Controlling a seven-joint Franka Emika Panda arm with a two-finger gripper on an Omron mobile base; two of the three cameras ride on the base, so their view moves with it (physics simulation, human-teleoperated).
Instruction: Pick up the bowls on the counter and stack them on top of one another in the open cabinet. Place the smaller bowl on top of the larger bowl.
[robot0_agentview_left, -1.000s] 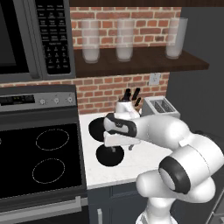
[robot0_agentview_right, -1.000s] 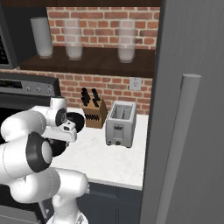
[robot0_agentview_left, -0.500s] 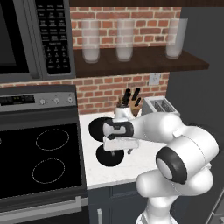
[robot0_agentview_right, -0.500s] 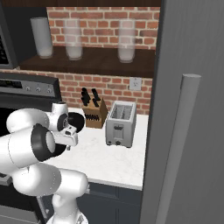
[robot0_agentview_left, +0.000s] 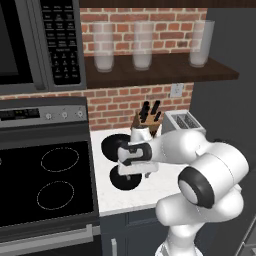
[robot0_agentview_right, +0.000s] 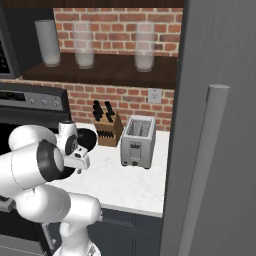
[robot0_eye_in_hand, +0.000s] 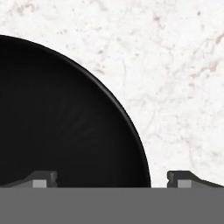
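Note:
Two glossy black bowls sit on the white marbled counter (robot0_agentview_left: 103, 199). The back bowl (robot0_agentview_left: 111, 146) stands near the knife block and also shows as the bowl (robot0_agentview_right: 86, 139) behind my hand. The front bowl (robot0_agentview_left: 125, 179) lies right under my gripper (robot0_agentview_left: 131, 173). In the hand view the front bowl (robot0_eye_in_hand: 57, 127) covers the left side over the counter (robot0_eye_in_hand: 175, 65), and its rim passes between my fingertips. The gripper (robot0_eye_in_hand: 113, 179) is open, with one fingertip over the bowl and one outside it. I cannot tell which bowl is wider. The brown shelf (robot0_agentview_left: 160, 73) hangs above.
Three clear glasses (robot0_agentview_left: 142, 45) stand along the shelf (robot0_agentview_right: 100, 70). A knife block (robot0_agentview_left: 145, 121) and a toaster (robot0_agentview_right: 137, 142) sit at the counter's back. The black stovetop (robot0_agentview_left: 45, 180) lies left, the microwave (robot0_agentview_left: 35, 45) above it, and a tall grey fridge side (robot0_agentview_right: 220, 125) stands right.
My hand has sunk a little toward the front bowl, and the arm's elbow has risen slightly. The bowls have not moved.

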